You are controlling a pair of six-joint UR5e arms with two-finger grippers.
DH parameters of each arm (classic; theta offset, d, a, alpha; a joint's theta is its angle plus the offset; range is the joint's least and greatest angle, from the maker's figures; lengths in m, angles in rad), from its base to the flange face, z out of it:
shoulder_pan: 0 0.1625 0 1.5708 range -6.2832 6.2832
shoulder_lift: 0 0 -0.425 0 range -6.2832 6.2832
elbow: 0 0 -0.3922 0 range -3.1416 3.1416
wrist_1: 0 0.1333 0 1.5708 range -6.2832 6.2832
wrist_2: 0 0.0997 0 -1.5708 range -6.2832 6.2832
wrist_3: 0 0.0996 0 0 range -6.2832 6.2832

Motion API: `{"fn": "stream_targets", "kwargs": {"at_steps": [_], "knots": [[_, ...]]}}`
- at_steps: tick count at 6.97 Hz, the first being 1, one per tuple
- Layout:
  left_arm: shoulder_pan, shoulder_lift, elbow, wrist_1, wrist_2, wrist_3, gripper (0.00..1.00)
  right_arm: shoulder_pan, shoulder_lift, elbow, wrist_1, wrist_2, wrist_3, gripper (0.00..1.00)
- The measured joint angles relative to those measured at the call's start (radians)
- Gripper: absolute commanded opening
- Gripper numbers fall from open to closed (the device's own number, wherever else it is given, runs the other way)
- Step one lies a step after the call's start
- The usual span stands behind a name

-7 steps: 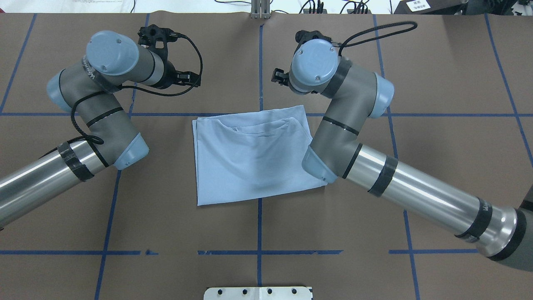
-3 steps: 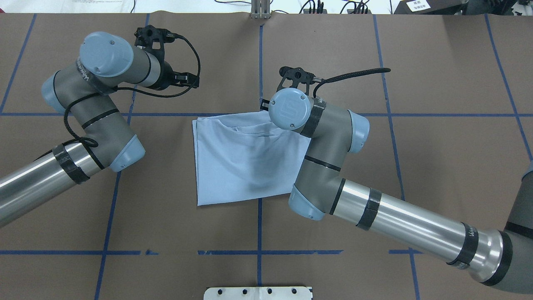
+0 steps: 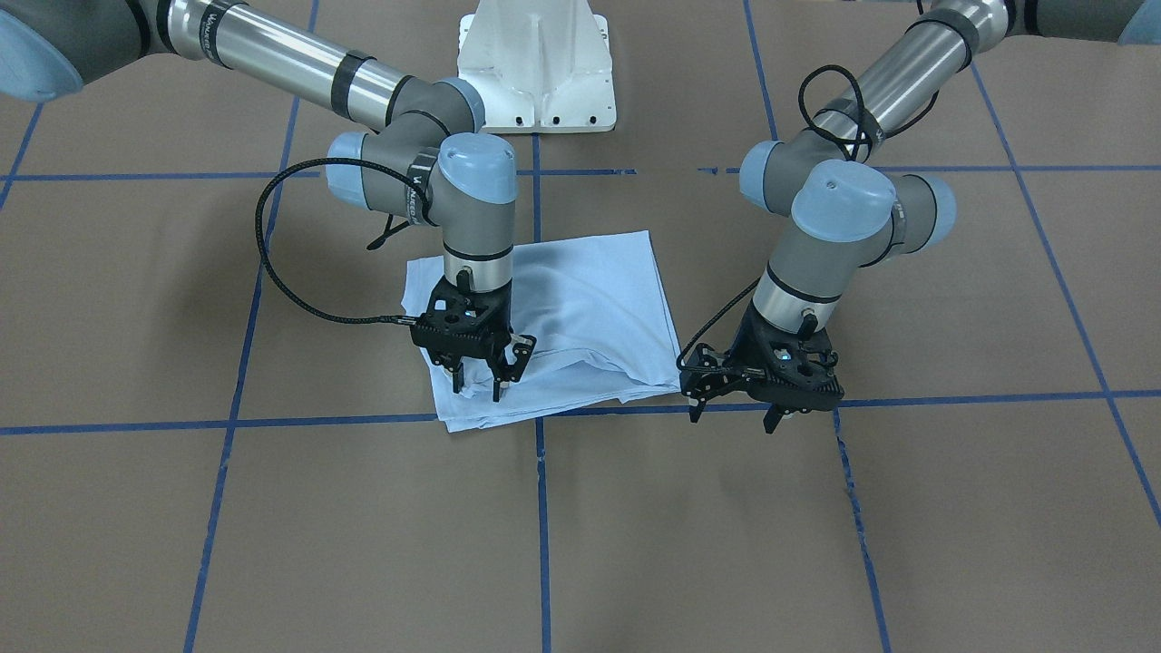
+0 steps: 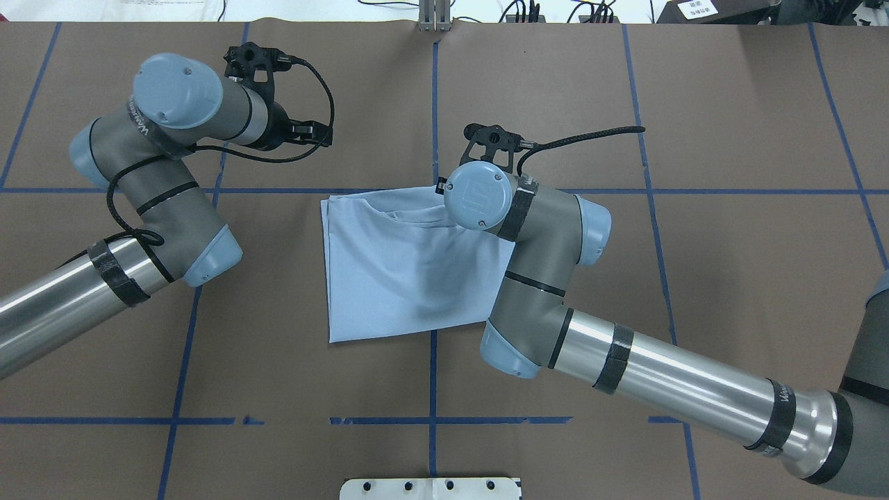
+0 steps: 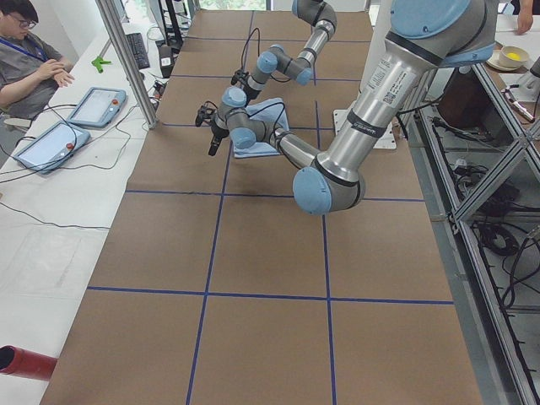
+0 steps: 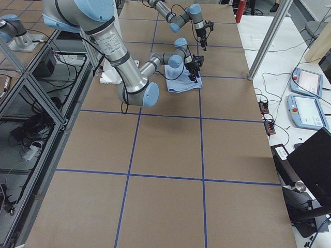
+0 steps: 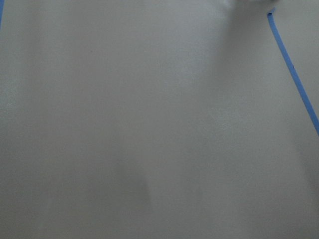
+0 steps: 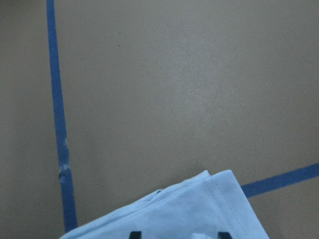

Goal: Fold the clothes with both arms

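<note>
Brown bench point(image 4: 278, 389): light blue T-shirt point(image 4: 389, 271) lies part-folded at centre; judged soft, limp, light. My right fingers point(image 3: 478, 381) straddle its far corner, spread, gripping nothing. My left fingers point(image 3: 735, 408) are spread, empty, just beside it. Best pinched at the hem.

Counter point(image 4: 729, 243) covered in brown paper, gridded with blue tape lines point(image 4: 432, 378). One light blue T-shirt point(image 4: 389, 278) lies folded at the middle, its far edge along a cross line, the centre line running under it. White base plate point(image 4: 430, 488) sits at the robot's edge.
</note>
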Motion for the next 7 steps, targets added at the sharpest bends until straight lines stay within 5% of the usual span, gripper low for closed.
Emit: {"fn": "stream_targets", "kwargs": {"at_steps": [7], "knots": [[0.003, 0.001, 0.000, 0.000, 0.002, -0.005, 1.00, 0.049, -0.006, -0.002, -0.003, 0.004, -0.011, 0.00]]}}
